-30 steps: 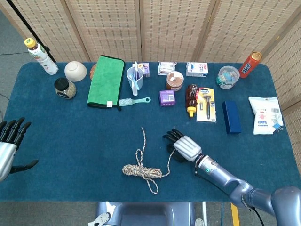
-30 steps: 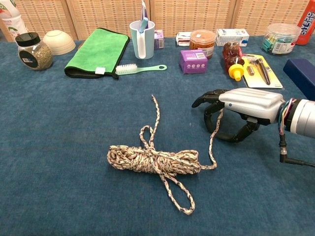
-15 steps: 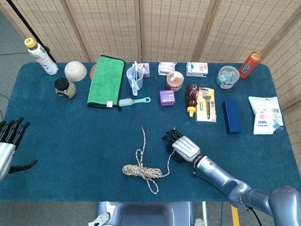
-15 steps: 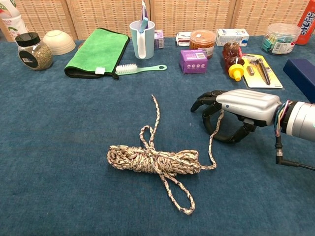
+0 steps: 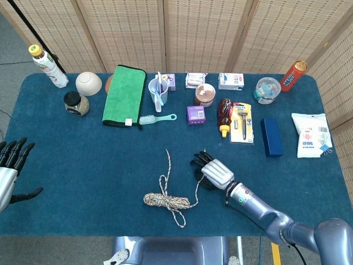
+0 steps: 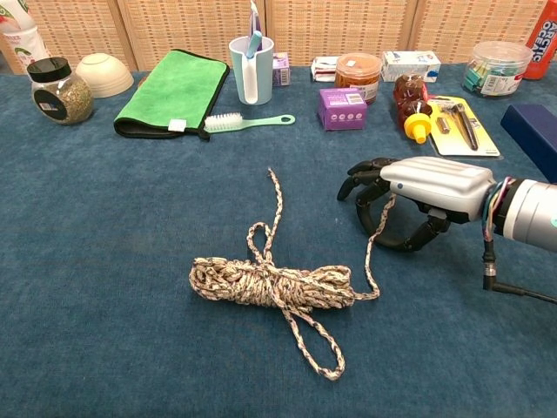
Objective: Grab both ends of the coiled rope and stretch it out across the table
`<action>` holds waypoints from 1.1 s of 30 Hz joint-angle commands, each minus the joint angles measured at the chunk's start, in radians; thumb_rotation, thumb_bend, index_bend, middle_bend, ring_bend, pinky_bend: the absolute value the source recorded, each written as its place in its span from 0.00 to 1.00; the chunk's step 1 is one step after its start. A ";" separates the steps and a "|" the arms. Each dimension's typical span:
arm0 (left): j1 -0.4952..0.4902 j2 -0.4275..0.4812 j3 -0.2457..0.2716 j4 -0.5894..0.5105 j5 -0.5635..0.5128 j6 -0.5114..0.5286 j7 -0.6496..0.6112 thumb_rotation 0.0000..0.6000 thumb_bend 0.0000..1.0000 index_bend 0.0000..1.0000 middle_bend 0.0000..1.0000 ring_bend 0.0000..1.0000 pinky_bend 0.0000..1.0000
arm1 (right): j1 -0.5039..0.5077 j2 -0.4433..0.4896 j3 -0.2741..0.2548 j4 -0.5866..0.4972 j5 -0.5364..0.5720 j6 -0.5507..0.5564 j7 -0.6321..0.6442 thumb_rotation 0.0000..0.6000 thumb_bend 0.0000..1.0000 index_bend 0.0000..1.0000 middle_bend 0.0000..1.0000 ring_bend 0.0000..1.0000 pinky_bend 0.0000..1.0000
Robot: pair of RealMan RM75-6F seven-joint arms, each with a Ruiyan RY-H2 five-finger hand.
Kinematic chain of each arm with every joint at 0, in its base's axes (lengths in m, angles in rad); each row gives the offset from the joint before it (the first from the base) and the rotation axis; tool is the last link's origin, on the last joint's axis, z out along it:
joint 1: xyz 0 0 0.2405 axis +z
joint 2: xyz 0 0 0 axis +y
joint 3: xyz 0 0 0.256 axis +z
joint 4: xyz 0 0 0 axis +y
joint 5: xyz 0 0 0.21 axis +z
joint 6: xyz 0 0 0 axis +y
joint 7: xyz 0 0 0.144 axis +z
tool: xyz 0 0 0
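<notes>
Rope [image 6: 271,285] lies coiled near the table's six o'clock edge, one free end running up toward twelve o'clock [image 5: 167,157] and the other strand rising at three o'clock into my right hand [image 6: 409,198]. Over the last second that hand has crept a little toward nine o'clock, closer to the coil, and the strand below it has shifted with it, so I judge the fingers [image 6: 370,187] have it: they curl down around the strand with the thumb underneath, though the views do not settle whether the pinch is firm or the rope merely passes through the curl. The coil itself has not budged. My left hand [image 5: 11,165] waits at the far nine o'clock edge of the table [image 5: 83,160], well apart from the rope, fingers straight and spread, holding nothing; it has not moved. So one end is nearly secured and the other is untouched. By my reckoning, the left hand must next travel in to the end pointing at twelve o'clock before any stretching starts. Pulling early with a loose right-hand hold would probably let the strand slip out.
</notes>
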State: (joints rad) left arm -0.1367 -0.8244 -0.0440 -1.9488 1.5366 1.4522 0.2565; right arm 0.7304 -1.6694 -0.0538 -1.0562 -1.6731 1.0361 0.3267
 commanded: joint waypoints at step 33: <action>-0.361 -0.193 -0.063 0.152 0.058 -0.434 -0.005 1.00 0.28 0.42 0.07 0.04 0.00 | -0.161 0.190 0.034 -0.297 0.081 0.174 -0.190 1.00 0.51 0.61 0.24 0.01 0.00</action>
State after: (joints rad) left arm -0.4745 -0.9981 -0.0967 -1.8112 1.6051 1.0415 0.2397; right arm 0.5727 -1.4821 -0.0210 -1.3494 -1.5939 1.2067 0.1395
